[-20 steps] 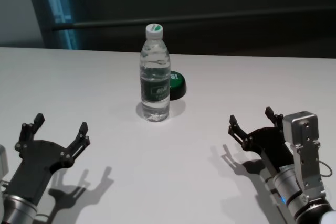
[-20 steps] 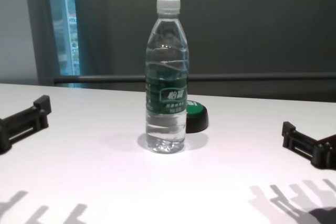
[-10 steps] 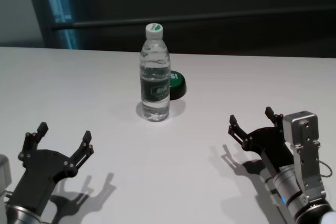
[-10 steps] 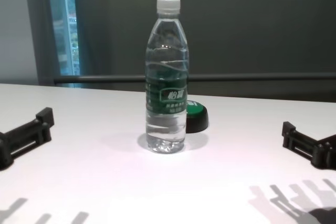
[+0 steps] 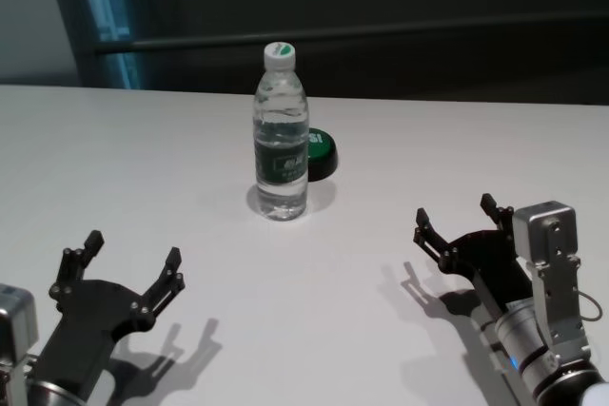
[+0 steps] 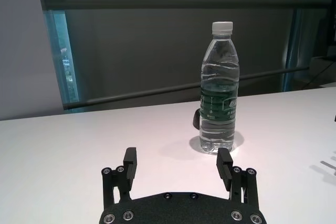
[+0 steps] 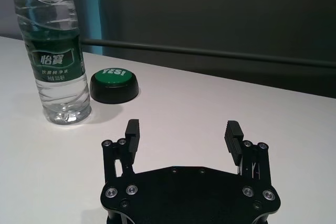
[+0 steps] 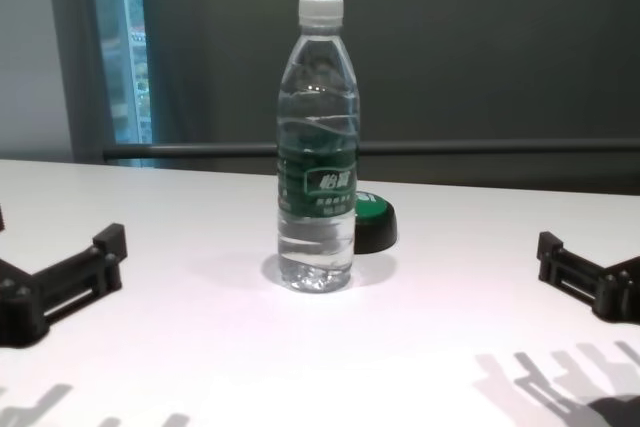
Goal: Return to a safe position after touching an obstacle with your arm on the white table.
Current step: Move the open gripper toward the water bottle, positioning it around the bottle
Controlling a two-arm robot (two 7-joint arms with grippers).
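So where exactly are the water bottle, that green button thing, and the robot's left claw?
water bottle (image 5: 281,154): head view, on its green label.
green button (image 7: 114,73): right wrist view, on its green top.
left gripper (image 5: 130,254): head view, midway between its open fingertips.

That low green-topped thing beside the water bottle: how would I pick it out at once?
On the wide white table, find the tall clear plastic water bottle standing near the middle. Right behind it, on its right, sits a low round black button with a green top. Unlike the bottle, it is squat, opaque, and marked "YES!".
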